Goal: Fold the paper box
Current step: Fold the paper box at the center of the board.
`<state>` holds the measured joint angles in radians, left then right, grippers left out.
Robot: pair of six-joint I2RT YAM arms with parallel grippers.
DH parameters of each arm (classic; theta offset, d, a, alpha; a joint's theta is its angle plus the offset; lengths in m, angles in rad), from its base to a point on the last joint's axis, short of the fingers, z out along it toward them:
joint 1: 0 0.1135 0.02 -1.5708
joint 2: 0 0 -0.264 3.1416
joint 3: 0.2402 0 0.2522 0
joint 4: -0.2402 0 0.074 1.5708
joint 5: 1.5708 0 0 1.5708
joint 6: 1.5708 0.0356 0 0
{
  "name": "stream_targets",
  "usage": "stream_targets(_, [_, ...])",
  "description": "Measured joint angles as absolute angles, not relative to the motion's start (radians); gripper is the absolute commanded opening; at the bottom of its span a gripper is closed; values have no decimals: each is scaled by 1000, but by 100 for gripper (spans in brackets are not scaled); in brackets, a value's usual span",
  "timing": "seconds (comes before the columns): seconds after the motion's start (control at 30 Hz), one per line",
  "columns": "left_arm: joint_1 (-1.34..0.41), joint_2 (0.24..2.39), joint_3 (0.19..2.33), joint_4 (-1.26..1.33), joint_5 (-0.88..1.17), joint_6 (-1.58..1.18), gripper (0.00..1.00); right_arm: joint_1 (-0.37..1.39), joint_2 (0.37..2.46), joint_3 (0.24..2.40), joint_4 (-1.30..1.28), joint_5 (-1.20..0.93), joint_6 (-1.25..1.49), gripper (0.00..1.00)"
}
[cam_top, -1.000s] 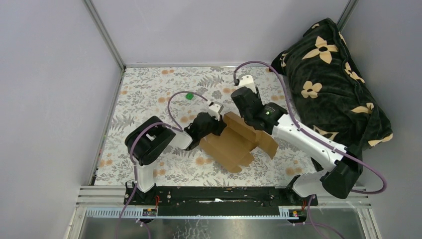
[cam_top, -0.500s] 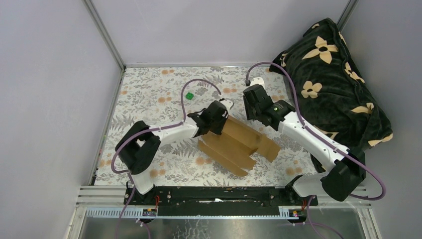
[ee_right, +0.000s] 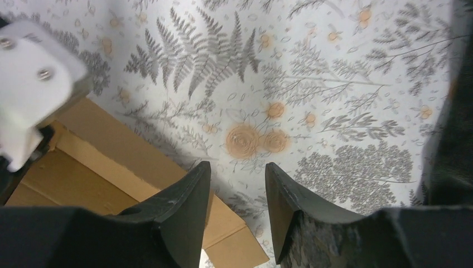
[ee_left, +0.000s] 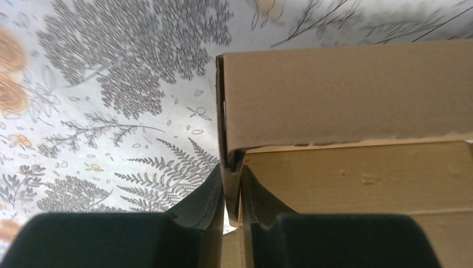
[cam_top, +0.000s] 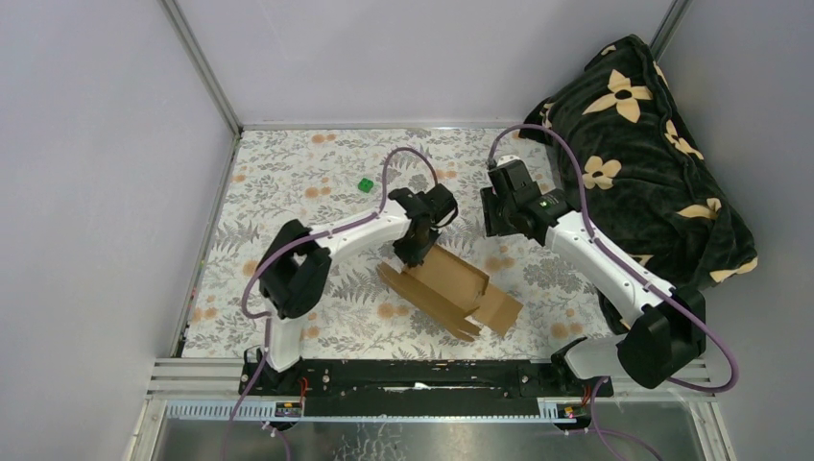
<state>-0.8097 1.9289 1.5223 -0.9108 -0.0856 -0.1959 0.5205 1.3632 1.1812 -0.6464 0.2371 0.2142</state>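
The paper box (cam_top: 451,290) is brown cardboard, partly folded, lying on the floral mat in the middle of the top view. My left gripper (cam_top: 411,257) stands at its far left corner. In the left wrist view this gripper (ee_left: 232,173) is shut on a thin upright wall of the box (ee_left: 346,95), which is pinched between both fingers. My right gripper (cam_top: 491,226) hovers beyond the box's far right end, apart from it. In the right wrist view it (ee_right: 238,173) is open with mat and a flap of the box between the fingers, and the box (ee_right: 106,162) lies to the lower left.
A tiny green cube (cam_top: 365,184) sits on the mat at the far left. A dark blanket with cream flowers (cam_top: 643,144) is heaped at the right. Grey walls close the back and sides. The left arm's white link (ee_right: 28,106) shows in the right wrist view.
The left gripper moved slightly left and nearer, holding the box wall, and the box turned and shifted with it. The right gripper came down lower.
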Motion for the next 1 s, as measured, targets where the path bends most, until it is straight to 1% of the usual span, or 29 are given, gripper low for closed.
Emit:
stream_targets(0.07, [-810,1977,1546,-971,-86,-195,22,519,1363,1166,-646,215,214,48])
stream_targets(0.2, [-811,2047,1557,-1053,-92,-189,26,519,1359,1108,-643,176,218,49])
stream_targets(0.4, [-814,2062,1568,-1067,-197,-176,28,519,1327,1018,-628,113,228,50])
stream_targets(0.53, [-833,2064,1576,-1021,-298,-163,29,519,1301,987,-586,72,232,49])
stream_targets(0.67, [-860,2064,1575,-932,-368,-139,29,519,1230,916,-547,36,245,49])
stream_targets(0.8, [-873,2067,1571,-844,-403,-115,29,519,1169,860,-515,8,267,50])
stream_targets(1.0, [-874,2129,1615,-830,-439,-120,29,519,1130,788,-481,0,312,52])
